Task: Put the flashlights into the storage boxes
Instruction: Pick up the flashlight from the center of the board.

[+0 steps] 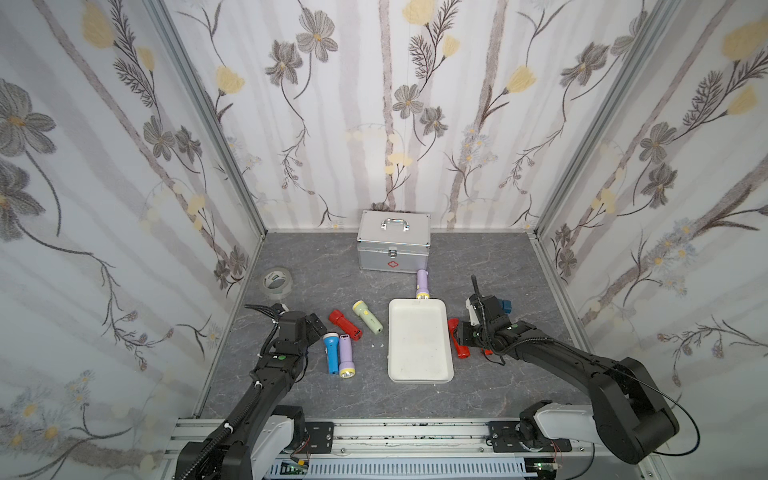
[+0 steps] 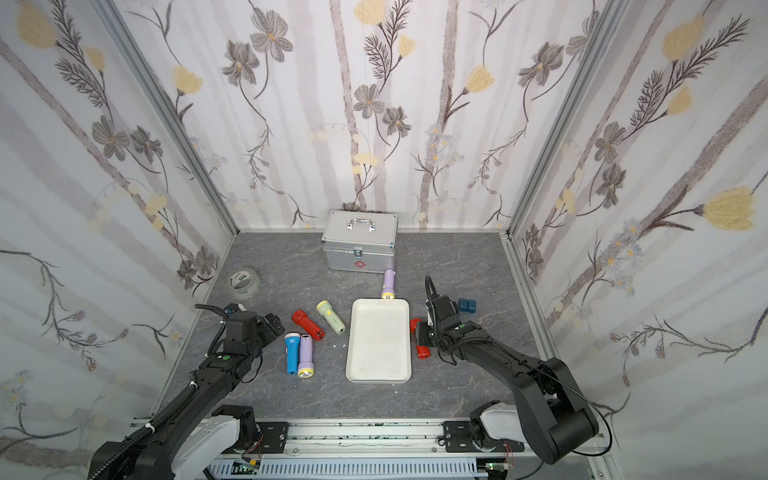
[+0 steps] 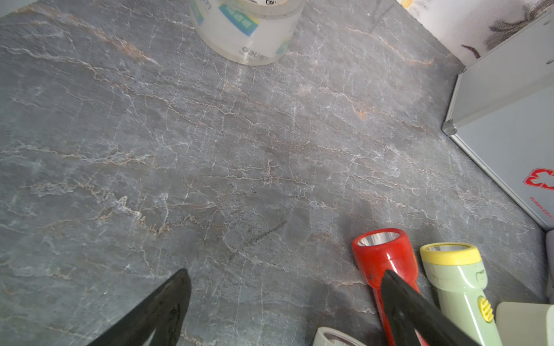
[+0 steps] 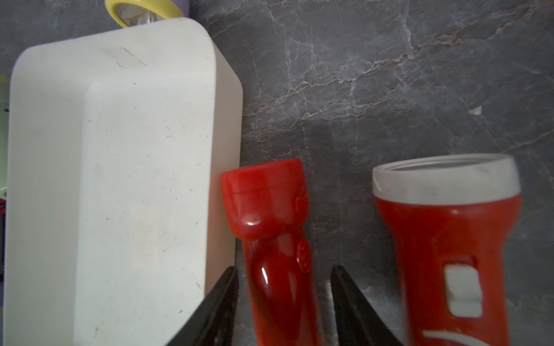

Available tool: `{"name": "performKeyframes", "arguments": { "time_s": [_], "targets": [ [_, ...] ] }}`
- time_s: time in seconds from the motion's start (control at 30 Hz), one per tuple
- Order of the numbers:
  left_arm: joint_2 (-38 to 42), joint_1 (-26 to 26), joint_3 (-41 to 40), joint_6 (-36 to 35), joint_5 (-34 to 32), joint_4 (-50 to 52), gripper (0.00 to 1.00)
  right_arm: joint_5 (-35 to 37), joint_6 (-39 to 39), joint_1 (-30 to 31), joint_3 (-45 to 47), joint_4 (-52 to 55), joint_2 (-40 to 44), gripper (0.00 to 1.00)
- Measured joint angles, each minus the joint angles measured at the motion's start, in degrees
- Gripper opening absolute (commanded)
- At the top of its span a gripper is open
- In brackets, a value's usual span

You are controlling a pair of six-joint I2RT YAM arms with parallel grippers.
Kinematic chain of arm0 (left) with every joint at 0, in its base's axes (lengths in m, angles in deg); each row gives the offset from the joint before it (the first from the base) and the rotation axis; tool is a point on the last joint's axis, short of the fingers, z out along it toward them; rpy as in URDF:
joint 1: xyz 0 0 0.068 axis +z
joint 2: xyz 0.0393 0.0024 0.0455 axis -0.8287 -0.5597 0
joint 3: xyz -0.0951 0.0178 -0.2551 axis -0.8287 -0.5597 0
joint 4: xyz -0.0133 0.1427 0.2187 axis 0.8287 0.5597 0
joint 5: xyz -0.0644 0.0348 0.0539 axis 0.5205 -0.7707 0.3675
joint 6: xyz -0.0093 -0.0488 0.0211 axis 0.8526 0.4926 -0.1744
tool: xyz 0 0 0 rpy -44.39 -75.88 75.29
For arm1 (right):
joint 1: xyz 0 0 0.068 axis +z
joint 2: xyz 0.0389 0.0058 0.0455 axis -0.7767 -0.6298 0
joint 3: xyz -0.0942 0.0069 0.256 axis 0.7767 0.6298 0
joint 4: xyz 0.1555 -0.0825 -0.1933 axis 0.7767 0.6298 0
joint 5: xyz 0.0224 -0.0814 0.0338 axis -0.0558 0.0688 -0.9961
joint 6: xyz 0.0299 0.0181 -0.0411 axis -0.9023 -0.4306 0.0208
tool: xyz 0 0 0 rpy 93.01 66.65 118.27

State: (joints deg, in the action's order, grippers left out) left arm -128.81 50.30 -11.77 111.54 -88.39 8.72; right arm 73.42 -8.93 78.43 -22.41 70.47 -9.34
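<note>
Grip placement decides this pick. In the right wrist view the right tool (image 4: 284,268) straddles the handle of a red flashlight (image 4: 269,203). Its jaws are partly open with a sliver of gap on each side, so nothing is held yet. That flashlight lies on the tabletop (image 1: 498,270) close against the long wall of the white storage box (image 4: 120,179), which is empty. A second red flashlight (image 4: 446,239), with a white head ring, lies just beside it on the side away from the box.

Closing should be slow and centred, since the box-side jaw has little room and could nudge the wall or roll the handle away. Once the grip is firm, a straight lift above the rim before crossing looks safest. Laying it lengthwise along one wall would leave space for the rest.

The left tool (image 3: 284,273) hangs wide open and empty near a third red flashlight (image 3: 380,254) and a pale green flashlight (image 3: 458,275).
</note>
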Motion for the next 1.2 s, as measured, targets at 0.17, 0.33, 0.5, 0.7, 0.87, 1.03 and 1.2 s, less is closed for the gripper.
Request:
{"name": "performKeyframes", "arguments": {
  "time_s": [0.17,0.33,0.5,0.7,0.87,1.03,1.2],
  "targets": [
    [-2.7,0.0,1.2,0.0,0.4,0.0,1.0,1.2,0.0,0.7,-1.0,0.0,-3.5,0.52],
    [-4.2,0.2,1.9,0.0,1.2,0.0,1.0,4.0,-1.0,1.4,-1.4,-0.2,-6.2,0.49],
    [-4.3,0.3,1.9,0.0,1.5,0.0,1.0,7.7,-4.2,2.5,-2.5,-2.1,-8.1,0.41],
    [-4.3,0.4,1.9,0.0,1.5,0.0,1.0,9.6,-7.9,3.7,-4.5,1.6,-7.0,0.37],
    [-4.5,0.4,2.1,0.0,1.5,0.0,1.0,12.7,-10.6,4.2,-10.7,7.7,-3.2,0.35],
    [-4.6,0.4,2.1,0.0,1.5,0.0,1.0,14.5,-12.0,5.8,-15.7,11.1,1.7,0.35],
    [-4.7,0.4,2.1,0.1,1.5,0.0,1.0,12.8,-14.3,10.3,-20.2,9.1,-1.9,0.35]
  ]
}}
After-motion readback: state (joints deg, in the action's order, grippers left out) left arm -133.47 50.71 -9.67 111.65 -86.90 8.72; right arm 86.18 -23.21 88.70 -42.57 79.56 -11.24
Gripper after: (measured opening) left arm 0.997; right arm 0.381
